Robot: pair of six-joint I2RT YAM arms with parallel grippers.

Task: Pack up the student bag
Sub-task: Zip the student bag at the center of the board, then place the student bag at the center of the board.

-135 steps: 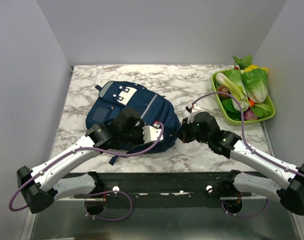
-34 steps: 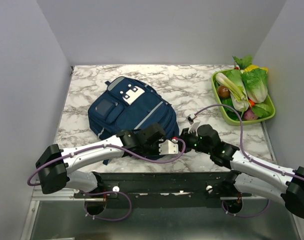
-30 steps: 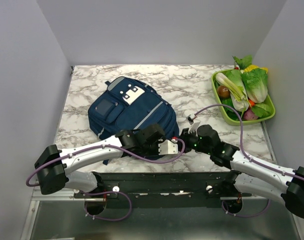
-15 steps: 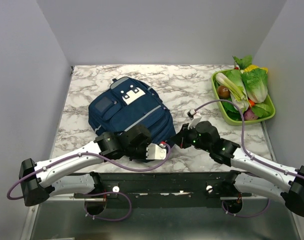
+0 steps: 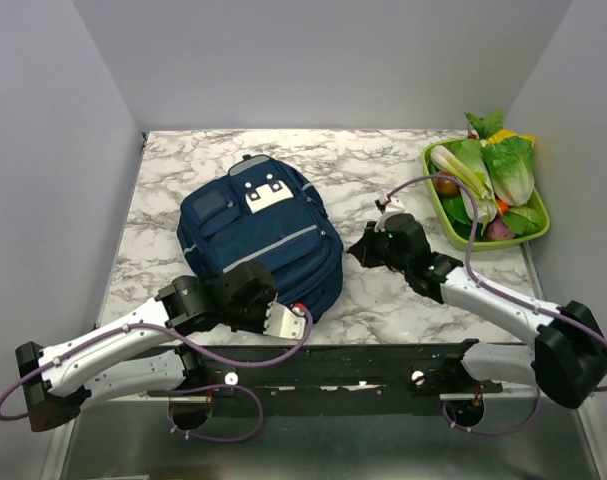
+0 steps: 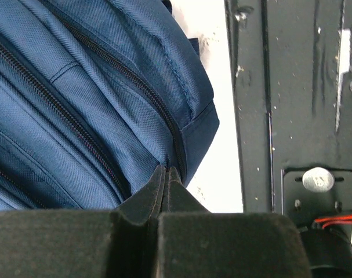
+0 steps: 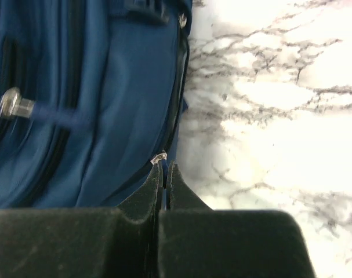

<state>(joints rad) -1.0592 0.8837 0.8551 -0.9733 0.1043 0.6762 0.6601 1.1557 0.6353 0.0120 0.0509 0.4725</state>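
Step in hand: judged to be opening the bag (image 5: 258,230); the zips in view are shut.
Left claw (image 6: 166,172): closed tight, with the tips set against a zip (image 6: 144,87) at the bag's near corner. Whether a tab is pinched cannot be told.
Right claw (image 7: 164,168): closed, tips at the bag's right edge, with a small pale bit at them. A hold cannot be confirmed.
Doing it well: a zip pull should be gripped squarely, not the cloth. It should be drawn along its track while the bag is pinned by the other claw, so that the bag is not dragged.
Bag's place: laid flat on the table (image 5: 383,170), left of centre, its near end close to the table's near edge.
Bag's look: navy cloth crossed by several parallel zips and a pale strip. A white patch with dark squares is sewn near the far end. A metal pull (image 7: 16,104) is seen, blurred.
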